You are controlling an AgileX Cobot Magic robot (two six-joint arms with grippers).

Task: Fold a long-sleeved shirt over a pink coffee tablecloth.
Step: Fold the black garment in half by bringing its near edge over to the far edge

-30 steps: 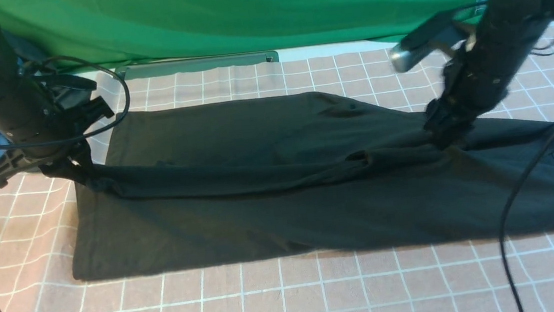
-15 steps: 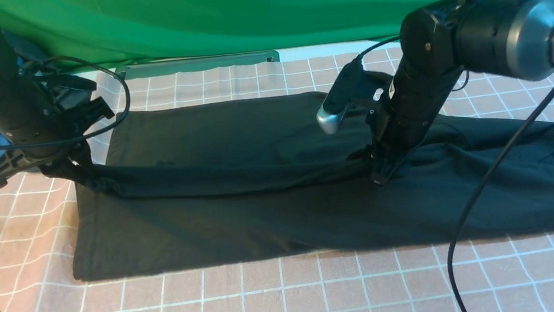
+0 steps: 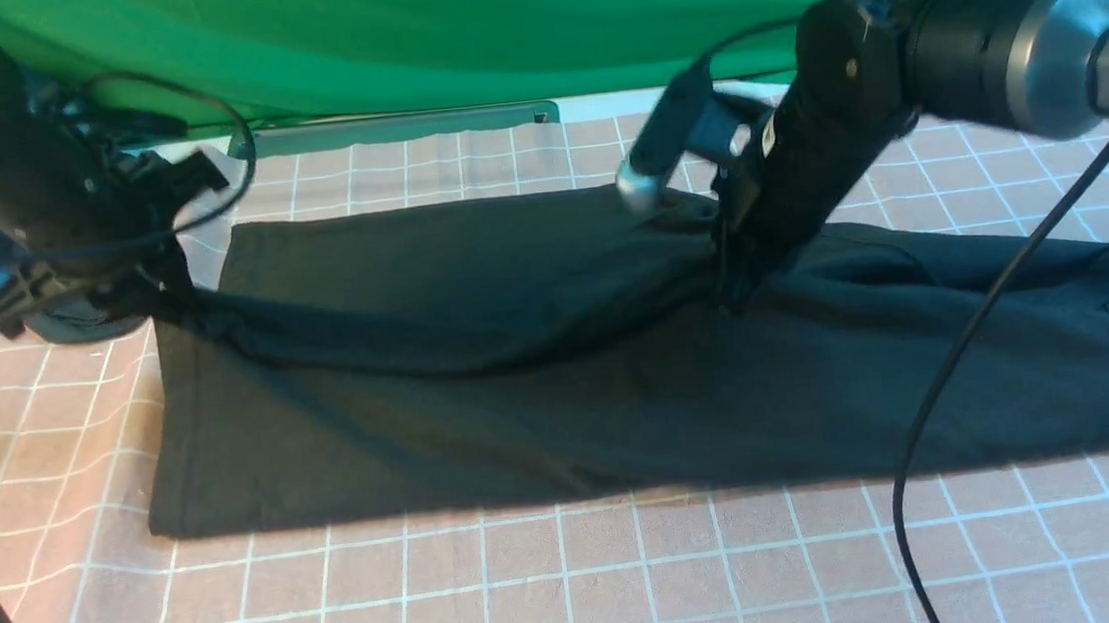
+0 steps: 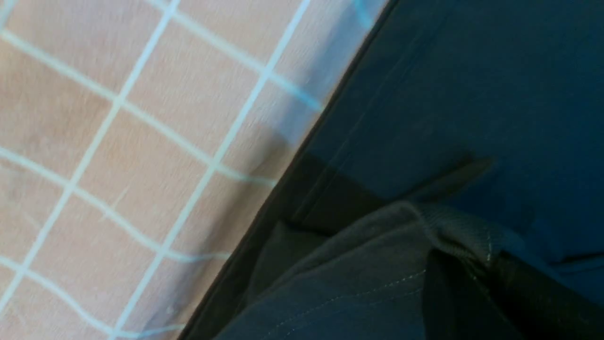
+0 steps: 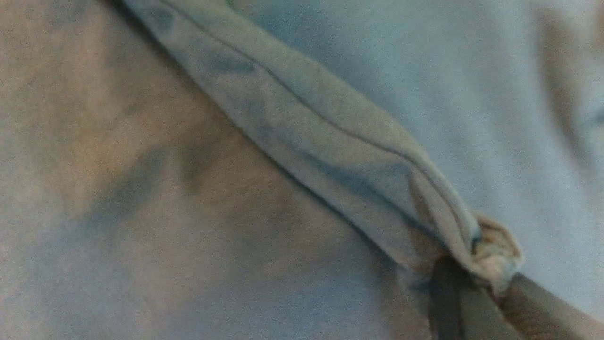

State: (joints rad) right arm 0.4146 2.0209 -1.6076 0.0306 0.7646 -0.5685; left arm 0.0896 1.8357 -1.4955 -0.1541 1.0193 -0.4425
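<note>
Black soft-knit long-sleeved shirt (image 3: 564,421) lies spread across the middle of the pinkish-tan white-gridded tablecloth (image 3: 559,592) covering the desk. At its left edge the left gripper (image 3: 162,298) has its jaws clenched on a raised fold. Right of centre, the right gripper (image 3: 732,298) pinches the same fold. Light and limp, the shirt will likely sag between grips, so seams and hems look the best places to hold.

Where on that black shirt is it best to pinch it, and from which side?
Probably the raised ridge of doubled fabric across the long-sleeved shirt, taken from above near its ends, where the left tool and right tool are shut on it. It stands proud of the flat cloth, so a tool can close around it.
</note>
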